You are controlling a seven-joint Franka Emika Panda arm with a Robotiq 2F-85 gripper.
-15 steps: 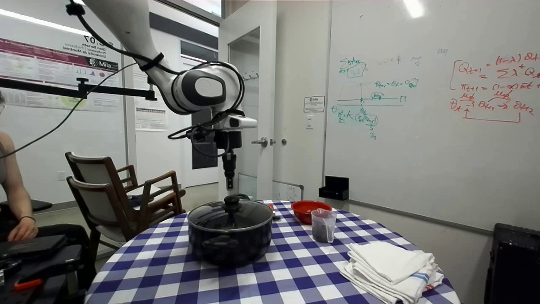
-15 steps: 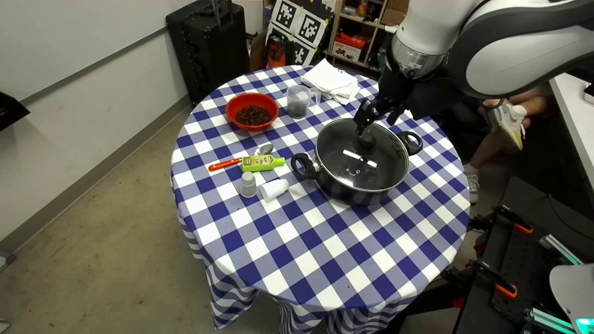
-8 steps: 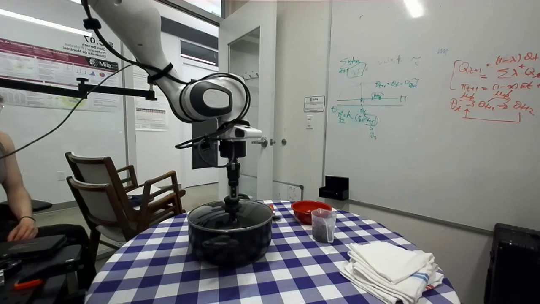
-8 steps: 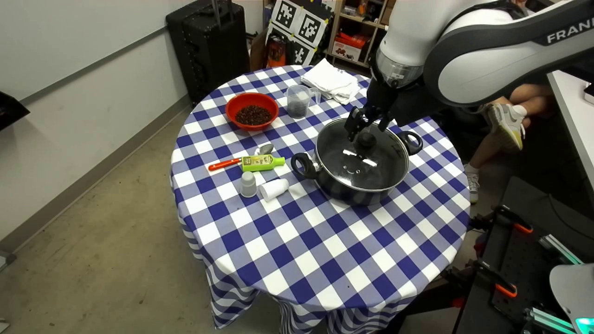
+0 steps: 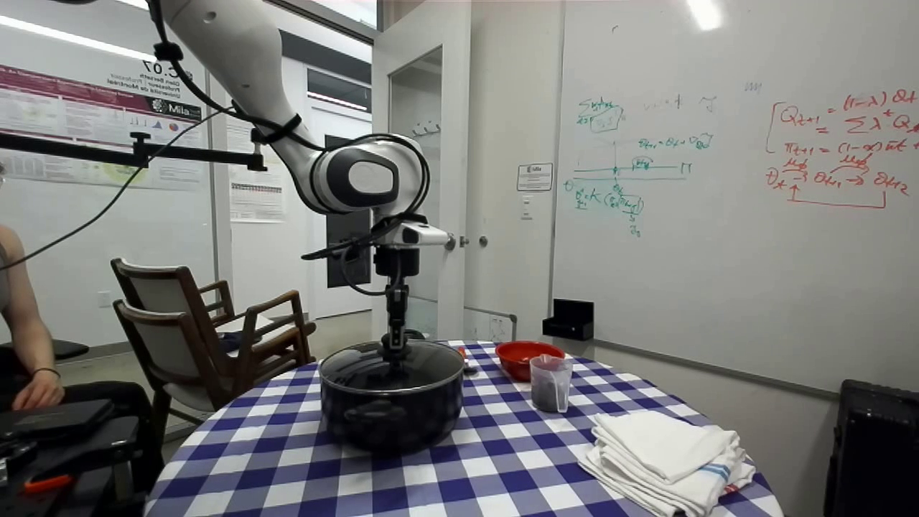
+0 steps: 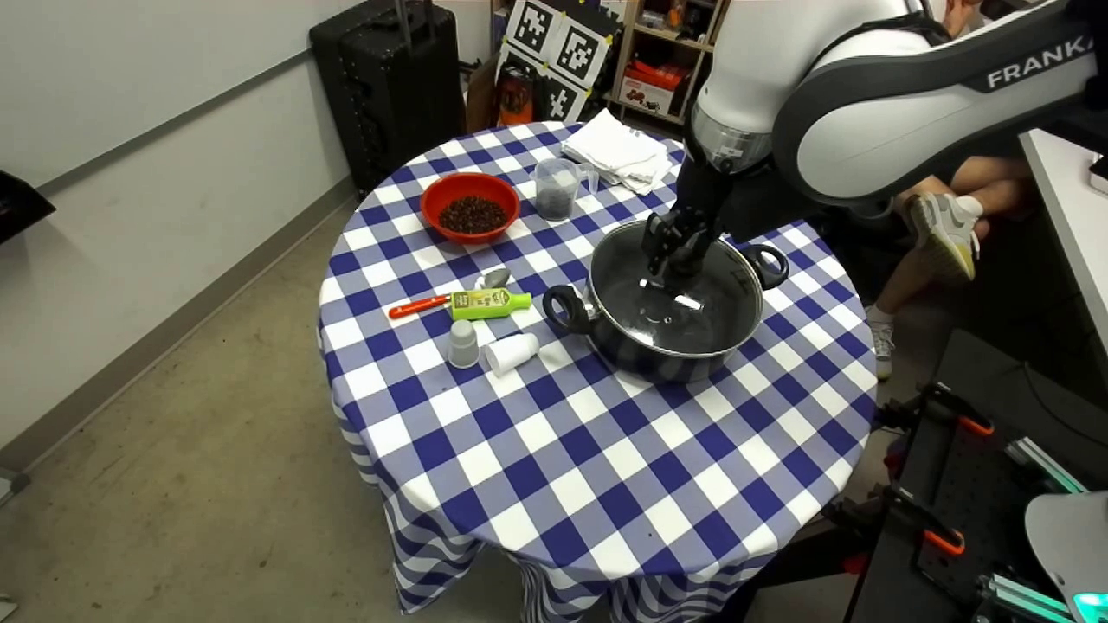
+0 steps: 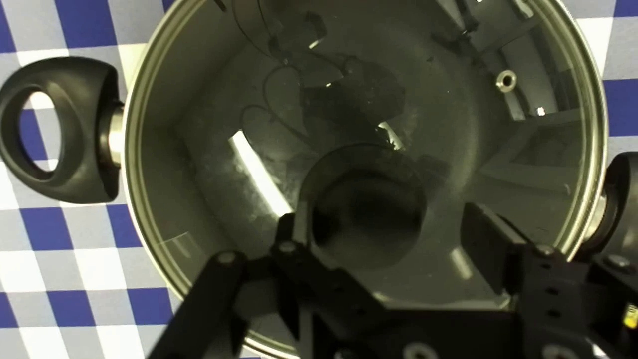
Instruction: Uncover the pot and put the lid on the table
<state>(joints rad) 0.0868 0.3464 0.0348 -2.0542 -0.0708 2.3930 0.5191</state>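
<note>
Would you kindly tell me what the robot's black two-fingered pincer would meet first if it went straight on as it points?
Probably the round, metal-rimmed glass lid: the open pincer straddles the dark round knob, though any gap is hard to judge.

A robotics lab is showing: equations [image 5: 797, 148] are marking a whiteboard [image 5: 732, 273], a Mila poster [image 5: 93, 115] is hanging, fiducial-marker sheets [image 6: 577, 52] are standing near shelving [image 6: 673, 37], and a Franka arm [image 6: 900, 143] is overhanging the tabletop [image 6: 606, 484].

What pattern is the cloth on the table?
Blue and white checks; the table shows best in an exterior view.
</note>
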